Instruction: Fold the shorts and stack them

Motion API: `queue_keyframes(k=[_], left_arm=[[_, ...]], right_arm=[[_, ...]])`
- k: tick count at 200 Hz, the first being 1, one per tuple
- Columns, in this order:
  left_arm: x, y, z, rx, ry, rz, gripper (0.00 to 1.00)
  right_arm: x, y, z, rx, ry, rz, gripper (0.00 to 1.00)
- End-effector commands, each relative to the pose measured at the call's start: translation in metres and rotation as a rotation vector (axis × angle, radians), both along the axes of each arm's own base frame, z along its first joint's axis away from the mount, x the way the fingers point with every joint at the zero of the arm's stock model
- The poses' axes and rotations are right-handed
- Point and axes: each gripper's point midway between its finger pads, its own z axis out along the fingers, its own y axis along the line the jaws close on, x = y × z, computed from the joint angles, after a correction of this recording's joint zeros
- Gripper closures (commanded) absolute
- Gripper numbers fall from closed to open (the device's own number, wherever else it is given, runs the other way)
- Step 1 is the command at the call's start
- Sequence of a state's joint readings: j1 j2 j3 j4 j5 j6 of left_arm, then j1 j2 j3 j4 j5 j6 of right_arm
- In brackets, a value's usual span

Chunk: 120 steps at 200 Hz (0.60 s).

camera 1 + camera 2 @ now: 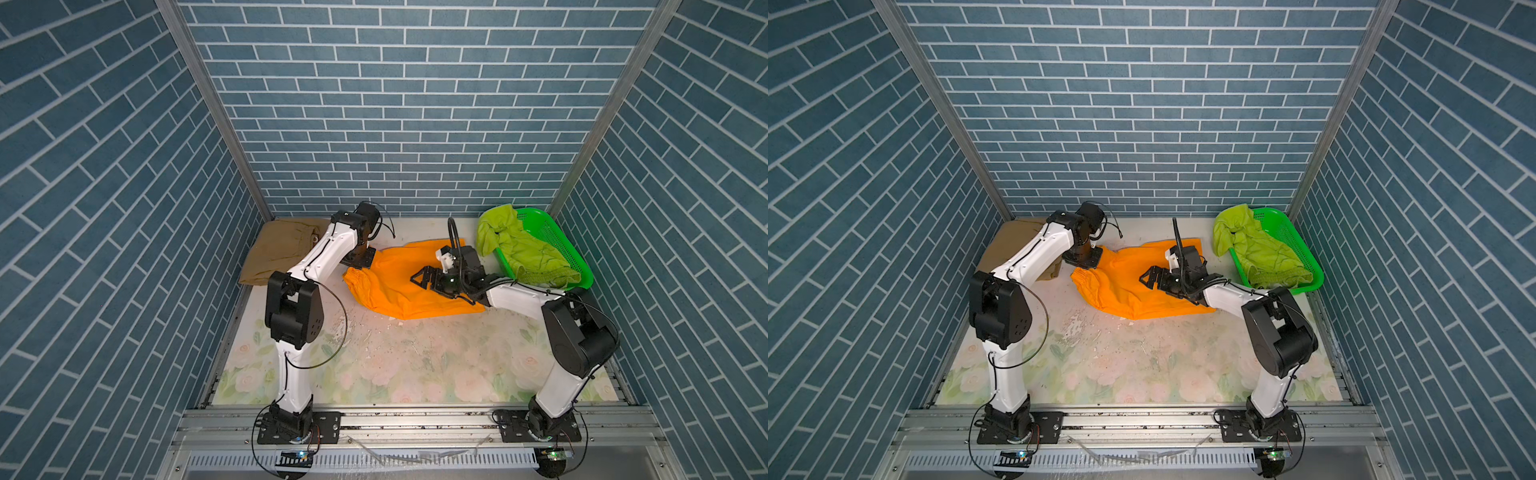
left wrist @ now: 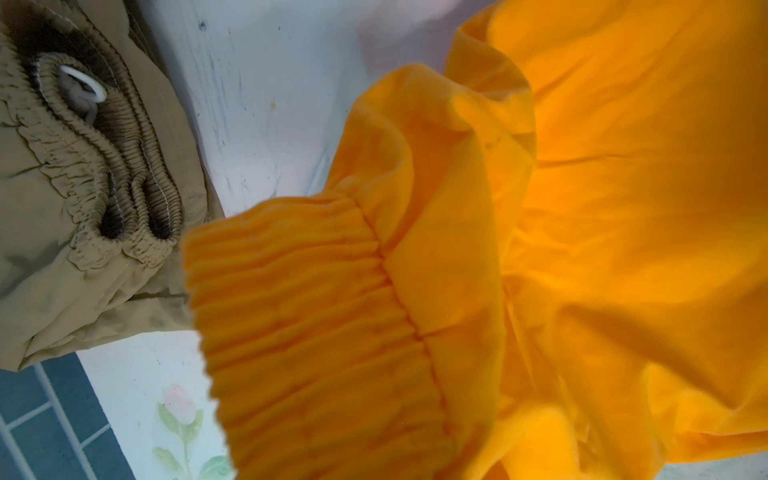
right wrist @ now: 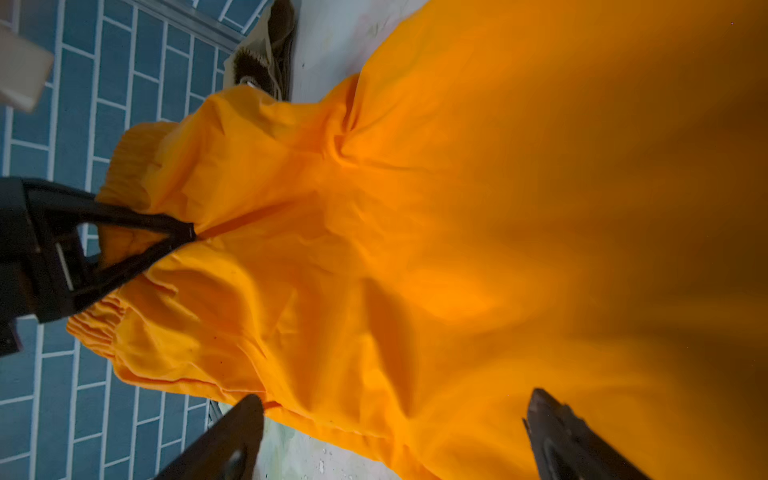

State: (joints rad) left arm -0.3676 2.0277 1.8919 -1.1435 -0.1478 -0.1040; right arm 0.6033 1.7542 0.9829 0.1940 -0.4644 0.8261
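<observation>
Orange shorts [image 1: 415, 286] [image 1: 1129, 286]: lying spread on the table [image 1: 415, 357] at the centre of both top views, toward the back wall. The gathered waistband is at the left end and the legs run to the right of the frame. The cloth is creased, not folded.

Left jaws: closed on the orange cloth at the upper left edge of the garment, close to the waistband. In the right wrist view the two tips meet at the left of the frame, with the fabric puckered where they pinch. In the left wrist view the ribbed waistband [image 2: 316, 316] hangs right in front of the lens and hides the jaws.

Right jaws: spread wide and holding nothing, poised above the middle of the orange shorts with the tips pointing to the left of the frame. In the right wrist view both tips stand at the lower edge, with orange cloth [image 3: 415, 208] between and beyond them. Whether they touch it cannot be told.

Tan shorts [image 1: 278, 253] [image 1: 1000, 245] [image 2: 62, 208]: lying at the table's rear left corner, just beside the orange waistband.

Green shorts [image 1: 523, 249] [image 1: 1258, 249]: crumpled in the green basket [image 1: 557, 241] at the rear right, with one part draped over its rim.
</observation>
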Motion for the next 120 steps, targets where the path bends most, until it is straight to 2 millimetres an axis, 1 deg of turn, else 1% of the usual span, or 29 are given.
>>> queue_keyframes(k=[1,27,51,69,85,96,108,120], left_arm=[[-0.005,0.003,0.004,0.007,0.005,0.003,1.0],[-0.001,-0.005,0.016,-0.047,-0.038,0.006,1.0],[-0.001,-0.009,0.021,-0.082,-0.061,0.005,1.0],[-0.002,-0.009,0.025,-0.094,-0.085,0.005,1.0],[-0.003,-0.011,0.03,-0.114,-0.107,0.002,1.0],[-0.004,-0.012,0.033,-0.126,-0.116,-0.001,1.0],[-0.005,-0.012,0.036,-0.133,-0.121,-0.005,1.0],[-0.006,-0.012,0.036,-0.128,-0.121,-0.016,1.0]], right_arm=[[-0.006,0.023,0.025,0.139,-0.044,-0.041,0.01],[-0.021,0.047,0.008,0.145,-0.016,0.003,0.01],[-0.031,0.065,-0.013,0.146,0.032,0.033,0.01],[-0.038,0.071,-0.029,0.137,0.069,0.041,0.01],[-0.042,0.07,-0.045,0.116,0.097,0.043,0.01],[-0.044,0.07,-0.05,0.109,0.108,0.049,0.01],[-0.046,0.073,-0.045,0.124,0.108,0.065,0.01],[-0.045,0.075,-0.027,0.148,0.079,0.089,0.01]])
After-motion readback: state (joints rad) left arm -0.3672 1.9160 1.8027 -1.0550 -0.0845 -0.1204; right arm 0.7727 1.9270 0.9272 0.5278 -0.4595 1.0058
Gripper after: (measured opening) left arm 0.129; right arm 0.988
